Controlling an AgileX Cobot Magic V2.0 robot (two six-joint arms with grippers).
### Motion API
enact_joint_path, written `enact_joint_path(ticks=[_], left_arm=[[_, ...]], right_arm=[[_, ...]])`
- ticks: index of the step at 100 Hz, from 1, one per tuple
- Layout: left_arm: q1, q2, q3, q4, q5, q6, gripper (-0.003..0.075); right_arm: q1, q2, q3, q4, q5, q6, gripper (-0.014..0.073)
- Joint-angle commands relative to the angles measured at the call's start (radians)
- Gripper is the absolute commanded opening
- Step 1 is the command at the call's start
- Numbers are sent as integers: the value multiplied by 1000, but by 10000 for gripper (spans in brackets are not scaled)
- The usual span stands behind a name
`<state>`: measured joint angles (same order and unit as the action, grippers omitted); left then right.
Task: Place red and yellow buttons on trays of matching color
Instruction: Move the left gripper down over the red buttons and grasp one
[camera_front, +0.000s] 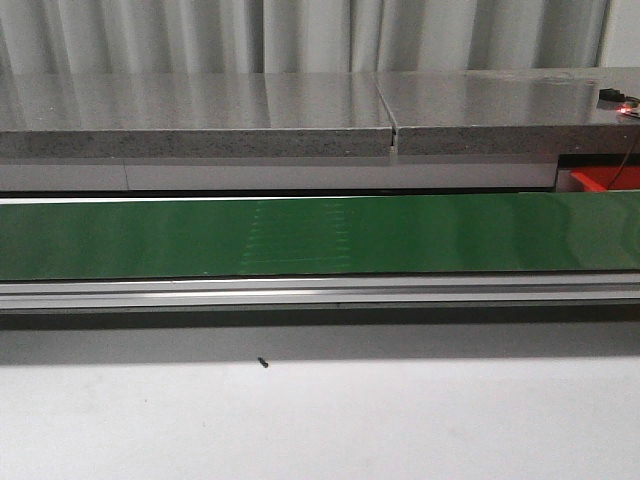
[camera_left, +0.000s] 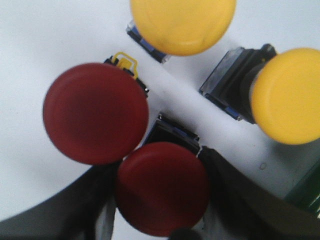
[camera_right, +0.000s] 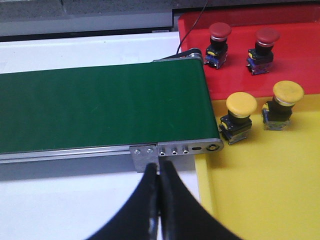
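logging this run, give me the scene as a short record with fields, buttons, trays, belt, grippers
belt: green conveyor belt, nothing on it in the front or right wrist view
red tray: two red mushroom-head push buttons, upright
yellow tray: two yellow mushroom-head push buttons, upright
left wrist view: two red buttons and two yellow buttons on a white surface
left gripper: open around the nearer red button
right gripper: shut, holding nothing

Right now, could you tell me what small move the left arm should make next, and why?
Probably close the left claw on the nearer red button. Its fingers already sit either side of that button, and the green conveyor belt carries nothing.
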<state>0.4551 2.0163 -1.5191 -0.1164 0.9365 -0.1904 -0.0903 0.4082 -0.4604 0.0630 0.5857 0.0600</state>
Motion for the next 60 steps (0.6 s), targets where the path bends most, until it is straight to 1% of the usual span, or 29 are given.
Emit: enact_joint_path(ticks=[1, 12, 26, 56, 60], left_arm=[[2, -54, -32, -22, -29, 8, 231], [2, -63, -30, -24, -19, 8, 225], [1, -121, 1, -24, -23, 35, 225], [-2, -358, 193, -32, -111, 42, 221], [-6, -390, 214, -32, -114, 59, 221]], right_arm=[[1, 4, -25, -4, -67, -11, -92], [1, 4, -25, -4, -67, -11, -92], [1, 4, -25, -4, -67, -11, -92], [1, 4, -25, -4, -67, -11, -92], [1, 4, -25, -4, -67, -11, -92]])
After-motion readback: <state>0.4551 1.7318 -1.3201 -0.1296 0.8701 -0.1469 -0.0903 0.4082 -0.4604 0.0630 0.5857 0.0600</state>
